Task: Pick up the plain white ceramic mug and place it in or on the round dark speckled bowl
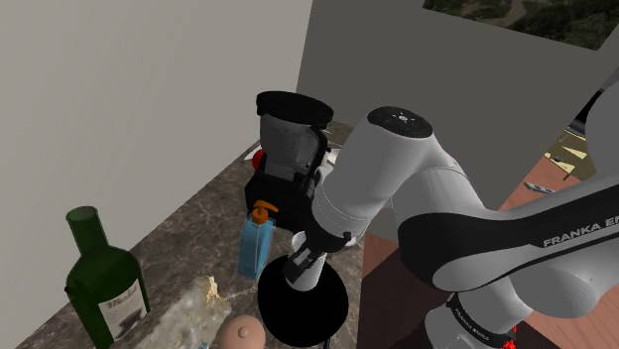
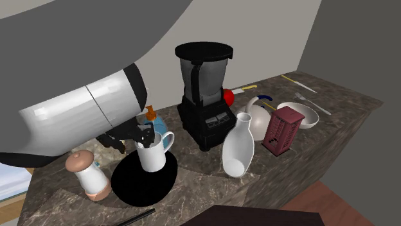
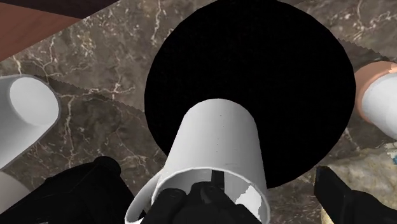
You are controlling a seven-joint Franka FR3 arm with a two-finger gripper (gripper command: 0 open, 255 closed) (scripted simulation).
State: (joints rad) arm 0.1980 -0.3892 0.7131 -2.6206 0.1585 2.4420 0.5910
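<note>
1. The white mug (image 2: 153, 153) was seen upright over the far part of the bowl (image 2: 138, 186) (drawn plain black); whether its base touched the bowl could not be told.
2. The jaws were open wide at the mug's rim, the white arm (image 2: 83, 119) reaching in from the second exterior view's left.
3. The bowl was laid on the dark marbled desk (image 2: 334, 96), close to its near edge in the second exterior view.
4. A black blender (image 2: 205, 96) was stood beyond the bowl, to that view's right, and a white vase (image 2: 238, 151) was placed near the mug on the same side.
5. A pink-topped shaker (image 2: 89, 176) was set just left of the bowl; a blue pump bottle (image 1: 256, 243) and a green bottle (image 1: 102, 283) were seen in the shoulder view, the green one at its left.
</note>
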